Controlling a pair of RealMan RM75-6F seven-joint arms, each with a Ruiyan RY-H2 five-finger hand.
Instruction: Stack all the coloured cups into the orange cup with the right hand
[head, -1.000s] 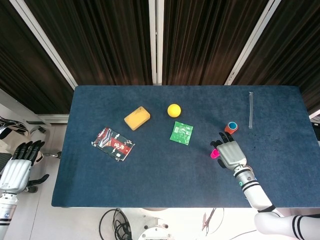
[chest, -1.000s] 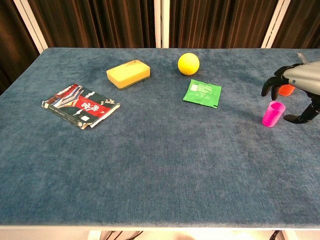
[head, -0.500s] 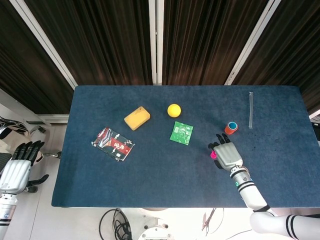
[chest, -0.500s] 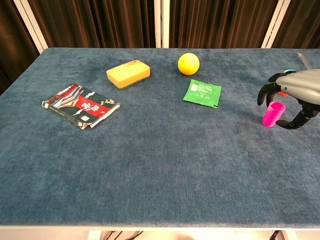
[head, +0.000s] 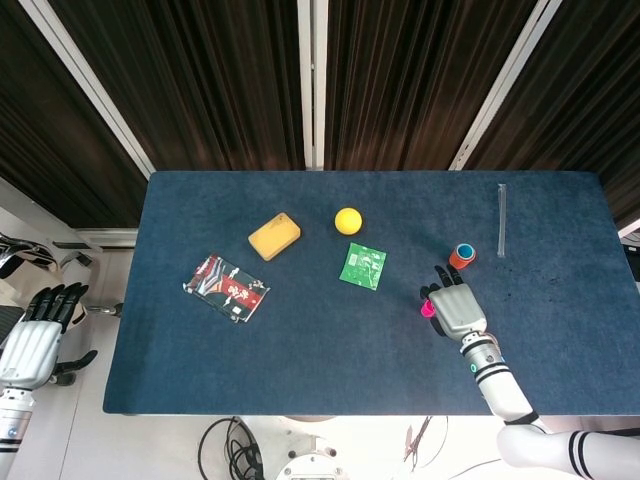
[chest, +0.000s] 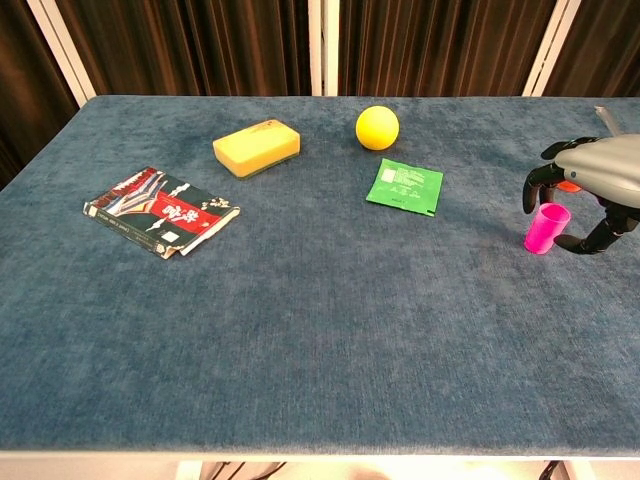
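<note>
Right hand (chest: 592, 185), metallic grey shell, is arched with fingers spread around but not gripping the tapered glossy pink cup (chest: 546, 227) on napped blue cloth (chest: 320, 320).

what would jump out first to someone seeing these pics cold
Probably the bright pink cup standing upright right of the table's middle, with the right hand arched over it, fingers apart, not visibly gripping. Next, the yellow ball at the far middle, beside the green packet.

left hand (head: 38, 330): beside table, fingers extended, empty | right hand (head: 457, 307): palm down, fingers (chest: 533, 187) curled apart
</note>
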